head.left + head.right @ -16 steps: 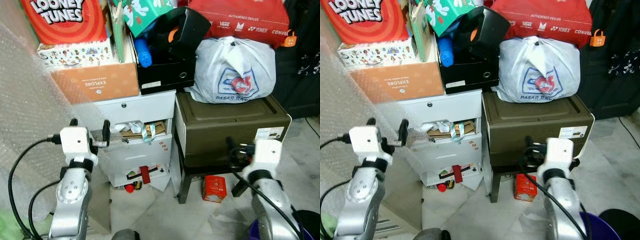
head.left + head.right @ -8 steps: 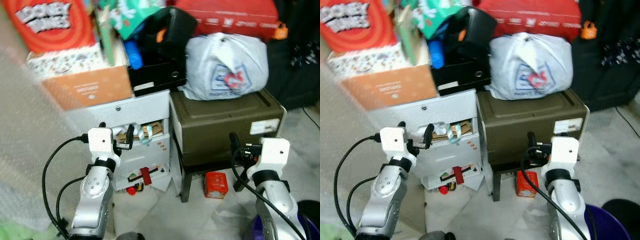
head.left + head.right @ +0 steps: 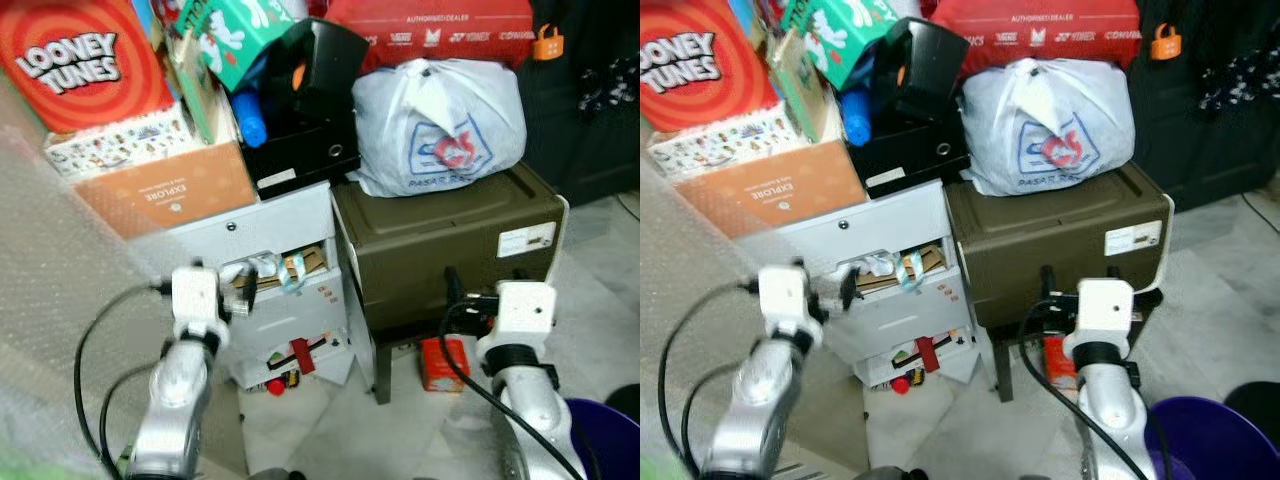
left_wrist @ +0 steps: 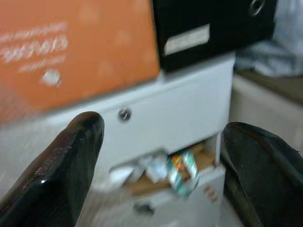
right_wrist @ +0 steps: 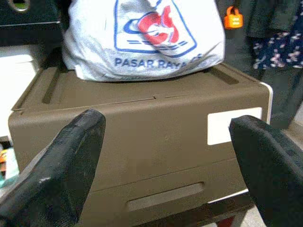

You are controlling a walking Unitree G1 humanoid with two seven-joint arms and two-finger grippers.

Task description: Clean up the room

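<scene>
A white drawer cabinet (image 3: pixel 290 225) stands in a cluttered corner, its middle drawer (image 3: pixel 285 268) ajar and stuffed with paper and a green-striped strip. My left gripper (image 4: pixel 163 179) is raised right in front of that drawer, open, with nothing between its fingers (image 4: pixel 71 170). Beside the cabinet is a brown drawer unit (image 3: pixel 440 250) with a white plastic bag (image 3: pixel 440 125) on top. My right gripper (image 5: pixel 165 161) is open and empty, held level with the brown unit's front, a short way off it.
An orange box (image 3: pixel 165 190), a Looney Tunes box (image 3: pixel 75 60) and a black box (image 3: pixel 300 140) are piled on the cabinet. A small red carton (image 3: pixel 443 362) lies under the brown unit. Bubble wrap (image 3: pixel 60 300) hangs at left; a purple bin (image 3: pixel 605 440) stands at bottom right.
The view has shifted and turned a little. My left gripper has come closer to the stuffed drawer. The right gripper holds about the same place before the brown unit.
</scene>
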